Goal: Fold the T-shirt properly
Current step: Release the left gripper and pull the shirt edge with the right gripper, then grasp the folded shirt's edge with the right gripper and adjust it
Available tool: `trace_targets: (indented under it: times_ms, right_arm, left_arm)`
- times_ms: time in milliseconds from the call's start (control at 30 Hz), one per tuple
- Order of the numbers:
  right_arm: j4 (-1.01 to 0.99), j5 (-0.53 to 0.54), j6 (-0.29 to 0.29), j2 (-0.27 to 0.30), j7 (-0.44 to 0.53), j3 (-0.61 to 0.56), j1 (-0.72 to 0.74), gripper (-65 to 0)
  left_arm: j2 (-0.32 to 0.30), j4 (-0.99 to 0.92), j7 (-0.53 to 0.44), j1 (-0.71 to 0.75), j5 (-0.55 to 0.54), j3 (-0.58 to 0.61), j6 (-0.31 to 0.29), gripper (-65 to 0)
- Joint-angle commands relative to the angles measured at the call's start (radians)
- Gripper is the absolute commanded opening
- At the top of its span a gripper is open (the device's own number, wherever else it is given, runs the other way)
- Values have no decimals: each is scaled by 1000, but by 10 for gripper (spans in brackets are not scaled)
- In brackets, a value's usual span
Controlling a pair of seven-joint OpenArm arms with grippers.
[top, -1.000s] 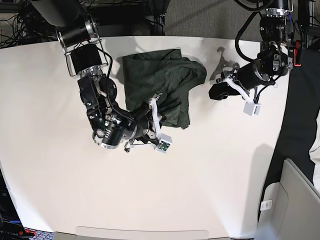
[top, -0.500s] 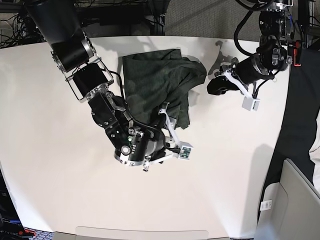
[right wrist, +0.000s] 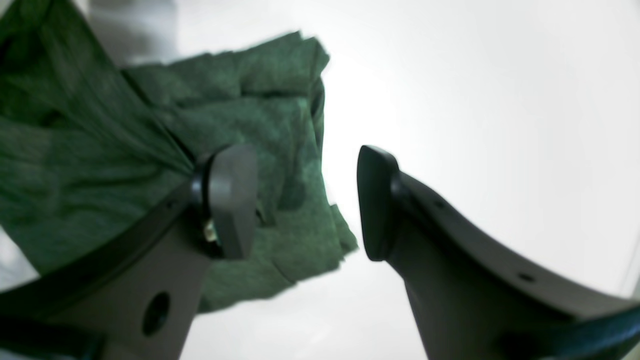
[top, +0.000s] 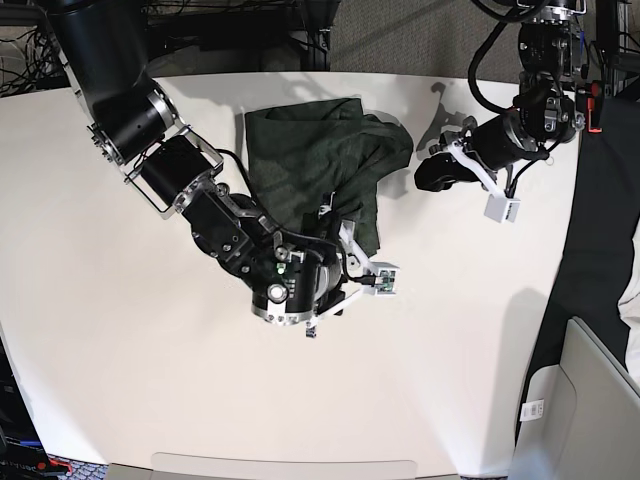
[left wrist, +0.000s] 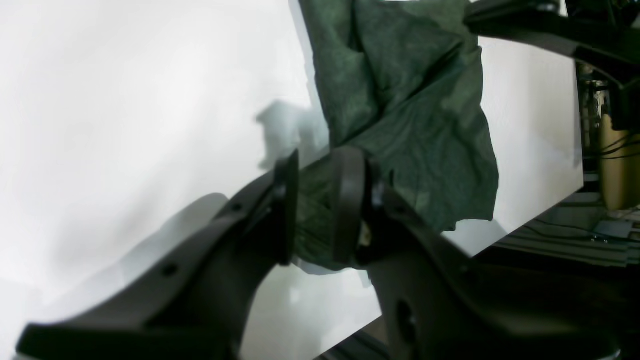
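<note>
The T-shirt (top: 320,160) lies as a rumpled, partly folded dark green bundle at the back middle of the white table (top: 480,330). In the base view my right gripper (top: 338,228) is at the shirt's near edge. The right wrist view shows that gripper (right wrist: 300,205) open, with the shirt (right wrist: 125,150) below and to its left and nothing between its fingers (right wrist: 232,200). My left gripper (top: 425,178) hovers just right of the shirt, off the cloth. Its fingers (left wrist: 347,205) stand a narrow gap apart, and through the gap the shirt (left wrist: 420,130) shows farther off.
A grey bin or chair (top: 585,400) stands off the table at the front right. Black cables and stands (top: 300,30) run behind the back edge. Dark cloth (top: 600,220) hangs along the table's right side.
My right gripper has opened wider. Its arm has swung toward the front right. The left arm has barely shifted.
</note>
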Motion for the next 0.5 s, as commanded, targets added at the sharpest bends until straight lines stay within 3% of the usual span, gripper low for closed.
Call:
trace_targets:
  times_ms: [0,100,367,467]
  right_arm:
    - [29,-24,2,-8,5,-21,52,-321]
    - [54,-84,2,-7,14,-101,87,-321]
    - [77,-87,2,-4,14,-193,153,-322]
    - [111,-87,2,24,14,-207,142,-323]
  left_arm:
    - [-12,13,-11,-10,-18,-6,-9,-528]
    - [-14,10,-11,-12,-18,-6,-9,-528]
    - [-14,-10,-13,-14,-16,-6,-9,-528]
    - [-14,-10,-11,-26,-16,-5,-9,-528]
